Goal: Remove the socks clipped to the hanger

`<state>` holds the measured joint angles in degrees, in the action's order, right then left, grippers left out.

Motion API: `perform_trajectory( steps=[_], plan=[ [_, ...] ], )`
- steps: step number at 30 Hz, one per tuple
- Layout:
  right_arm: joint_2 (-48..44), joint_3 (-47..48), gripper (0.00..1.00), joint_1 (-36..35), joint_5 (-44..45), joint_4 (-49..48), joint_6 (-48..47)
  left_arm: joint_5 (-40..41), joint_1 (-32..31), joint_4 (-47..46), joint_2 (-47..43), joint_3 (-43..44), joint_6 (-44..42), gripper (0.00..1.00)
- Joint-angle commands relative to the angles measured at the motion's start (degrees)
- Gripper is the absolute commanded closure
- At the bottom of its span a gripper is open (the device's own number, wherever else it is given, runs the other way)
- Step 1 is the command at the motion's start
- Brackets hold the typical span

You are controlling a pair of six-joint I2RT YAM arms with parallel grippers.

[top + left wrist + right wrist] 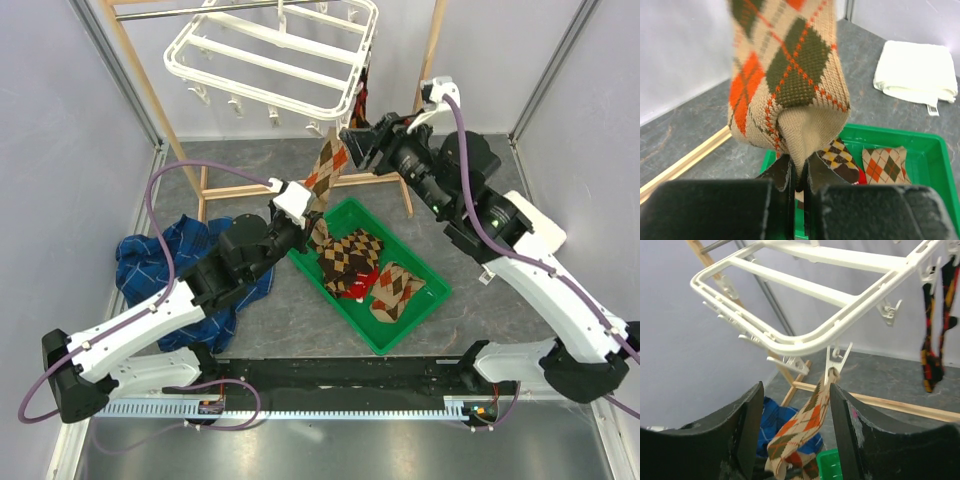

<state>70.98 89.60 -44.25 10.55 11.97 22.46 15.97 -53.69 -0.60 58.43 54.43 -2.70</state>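
Observation:
The white hanger (275, 55) hangs at the back; it also shows in the right wrist view (805, 337). A tan argyle sock (327, 170) hangs from one of its clips (836, 364). My left gripper (300, 205) is shut on the lower end of this sock (790, 75), fingertips (782, 172) pinching the toe. My right gripper (358, 140) is open near the clip, its fingers (747, 425) still short of the sock (802, 432). A black-red-yellow sock (932, 347) still hangs at the frame's far side. Other socks (350, 262) lie in the green tray (420, 310).
A blue plaid cloth (165, 265) lies at the left. A white folded cloth (917, 70) lies beyond the tray. The wooden rack (240, 190) holding the hanger stands at the back, with grey walls on both sides.

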Motion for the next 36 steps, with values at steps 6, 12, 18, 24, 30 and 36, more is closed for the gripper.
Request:
perform_trajectory(
  steps=[6, 12, 18, 24, 30, 36],
  plan=[
    [9.96, 12.60, 0.37, -0.14, 9.67, 9.74, -3.91, -3.48, 0.08, -1.95, -1.92, -0.21, -0.64, 0.98],
    [13.30, 15.51, 0.40, -0.05, 11.15, 10.09, -4.44, -4.01, 0.08, -1.33, -1.92, 0.06, -1.08, 0.98],
    [14.89, 17.09, 0.44, -0.14, 12.66, 9.74, -3.65, -4.10, 0.17, -1.33, -2.10, 0.06, -1.08, 0.98],
    [16.56, 18.32, 0.45, -0.13, 13.54, 9.48, -2.86, -4.45, 0.08, -1.24, -2.10, -0.12, -0.90, 0.98],
    [18.14, 19.82, 0.51, -0.14, 14.15, 8.87, -2.86, -4.45, 0.08, -1.24, -1.83, -0.21, -0.82, 0.98],
    [18.23, 19.91, 0.47, -0.14, 14.06, 7.20, -2.77, -4.45, 0.17, -1.24, -1.74, -0.12, -0.90, 0.98]
  ],
)
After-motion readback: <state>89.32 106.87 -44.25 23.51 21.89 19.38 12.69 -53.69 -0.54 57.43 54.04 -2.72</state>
